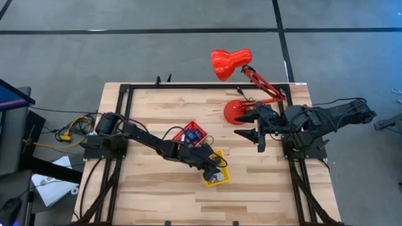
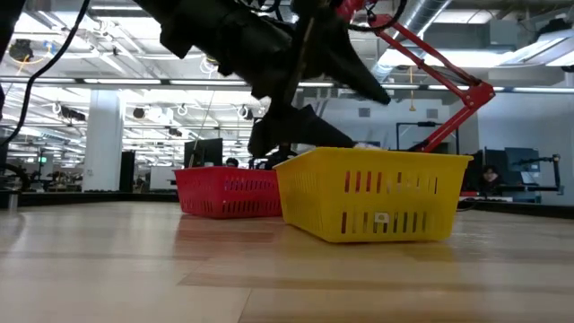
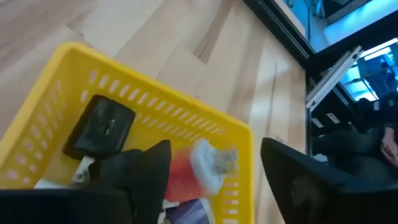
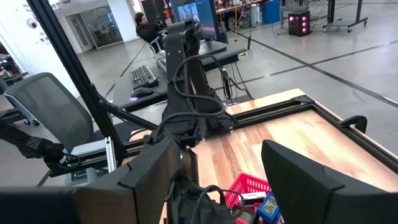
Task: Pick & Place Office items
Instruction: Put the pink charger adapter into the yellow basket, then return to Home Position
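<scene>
My left gripper (image 3: 217, 186) (image 1: 213, 168) hangs open over the yellow tray (image 3: 37, 124) (image 1: 218, 177), one finger above its inside and the other past its rim, touching nothing. Inside lie office items: a flat black piece (image 3: 102, 124), a white-grey piece (image 3: 211, 160), a red piece (image 3: 183, 177) and a purplish one (image 3: 186, 211). The red tray (image 1: 186, 133) (image 4: 249, 185) beside it holds blue pieces (image 1: 196, 134) (image 4: 272, 206). My right gripper (image 1: 253, 128) (image 4: 227, 180) waits open and empty at the table's right side, beside the lamp's base.
A big red desk lamp stands at the far right of the table on its round base (image 1: 235, 110), its head (image 1: 229, 63) reaching past the far edge. In the low view the two trays (image 2: 377, 197) (image 2: 229, 193) stand side by side. Bare wood (image 1: 157, 194) lies along the near side.
</scene>
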Controlling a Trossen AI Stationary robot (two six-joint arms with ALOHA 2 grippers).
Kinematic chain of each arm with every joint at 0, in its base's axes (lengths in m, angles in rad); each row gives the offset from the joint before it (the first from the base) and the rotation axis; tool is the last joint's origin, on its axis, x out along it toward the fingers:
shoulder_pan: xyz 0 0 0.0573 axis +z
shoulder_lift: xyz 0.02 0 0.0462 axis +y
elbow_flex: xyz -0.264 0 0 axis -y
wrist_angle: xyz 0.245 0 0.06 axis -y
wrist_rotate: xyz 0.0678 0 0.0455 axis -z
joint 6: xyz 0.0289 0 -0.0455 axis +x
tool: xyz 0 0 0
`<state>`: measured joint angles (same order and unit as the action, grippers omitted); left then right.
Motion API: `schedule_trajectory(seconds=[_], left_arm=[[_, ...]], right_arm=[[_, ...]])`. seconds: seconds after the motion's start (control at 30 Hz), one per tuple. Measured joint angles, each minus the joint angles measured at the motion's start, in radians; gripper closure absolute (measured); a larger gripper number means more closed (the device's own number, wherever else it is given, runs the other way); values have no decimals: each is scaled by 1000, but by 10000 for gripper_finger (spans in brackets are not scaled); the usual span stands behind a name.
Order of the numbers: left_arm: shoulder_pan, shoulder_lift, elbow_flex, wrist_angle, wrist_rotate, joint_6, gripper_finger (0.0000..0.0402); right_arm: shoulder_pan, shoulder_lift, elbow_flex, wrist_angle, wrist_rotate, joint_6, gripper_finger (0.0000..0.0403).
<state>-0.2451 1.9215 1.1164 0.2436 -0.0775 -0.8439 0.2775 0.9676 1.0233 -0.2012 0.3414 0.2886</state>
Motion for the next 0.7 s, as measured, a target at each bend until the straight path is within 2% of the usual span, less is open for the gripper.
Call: schedule_trajectory(seconds=[0.27,0.57,0.7], left_arm=[[2,-78,0,4,24,35,134],[3,-330,0,-16,-19,362,136],[3,-457,0,-93,-93,483,147]], right_arm=[[0,0,0,0,0,0,163],[0,-4,0,19,0,-3,163],[1,-42,0,22,0,-8,163]])
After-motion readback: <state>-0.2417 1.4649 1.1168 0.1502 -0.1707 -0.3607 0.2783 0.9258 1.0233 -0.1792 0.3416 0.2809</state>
